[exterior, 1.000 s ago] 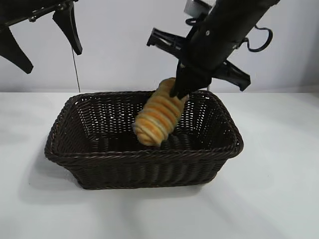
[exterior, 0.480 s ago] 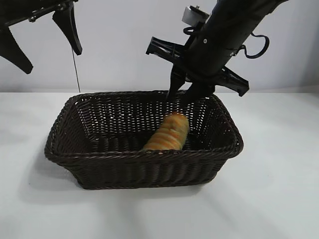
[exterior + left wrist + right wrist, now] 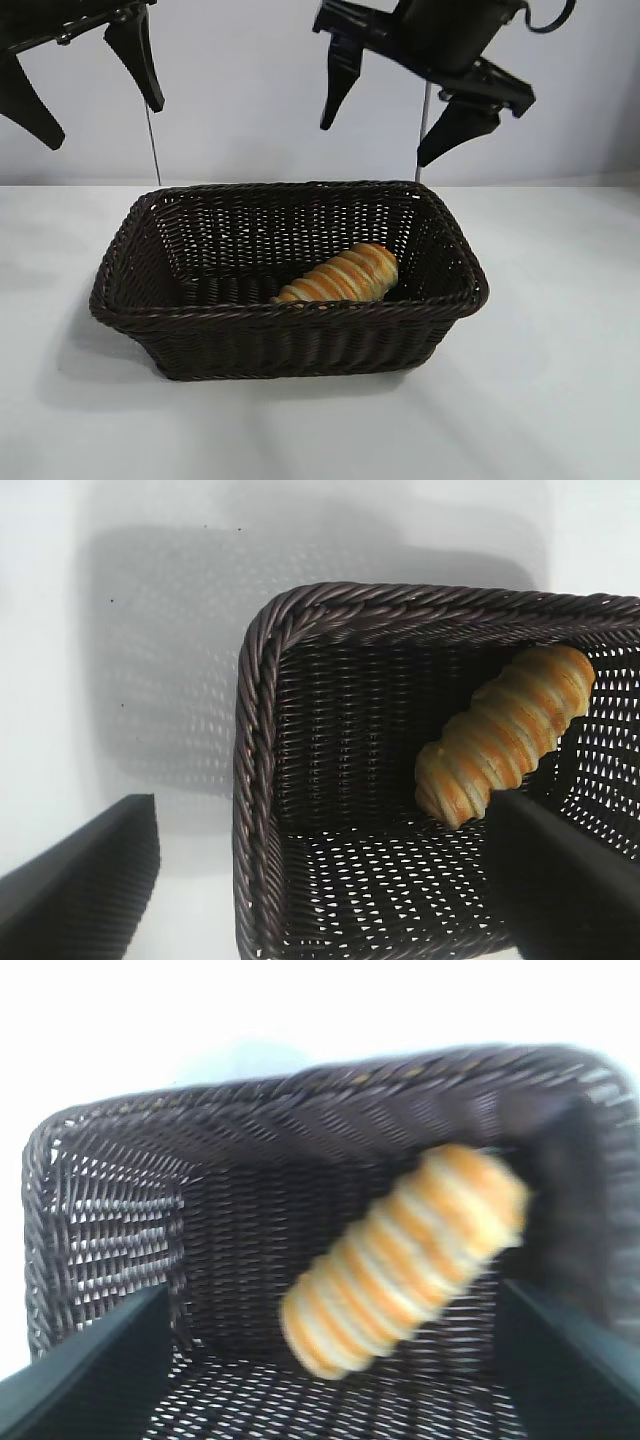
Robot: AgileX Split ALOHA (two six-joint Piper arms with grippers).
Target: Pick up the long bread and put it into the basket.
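Note:
The long bread (image 3: 345,276), golden-brown with pale and orange spiral ridges, lies on its side on the floor of the dark wicker basket (image 3: 200,314), toward the right end wall. My right gripper (image 3: 374,144) hangs open well above the basket's back right, with nothing between its fingers. In the right wrist view the long bread (image 3: 405,1260) lies free below the open right gripper (image 3: 335,1300), inside the basket (image 3: 250,1100). My left gripper (image 3: 105,125) is parked high at the upper left, open and empty. In its wrist view the left gripper (image 3: 325,820) looks down on the basket (image 3: 255,730) and the long bread (image 3: 505,735).
The basket stands in the middle of a white table (image 3: 560,380), with bare white surface all round it. A pale wall (image 3: 240,90) rises behind.
My right gripper opened and let go of the long bread, which dropped and settled on the basket floor. The right arm then rose away. The left arm has not moved.

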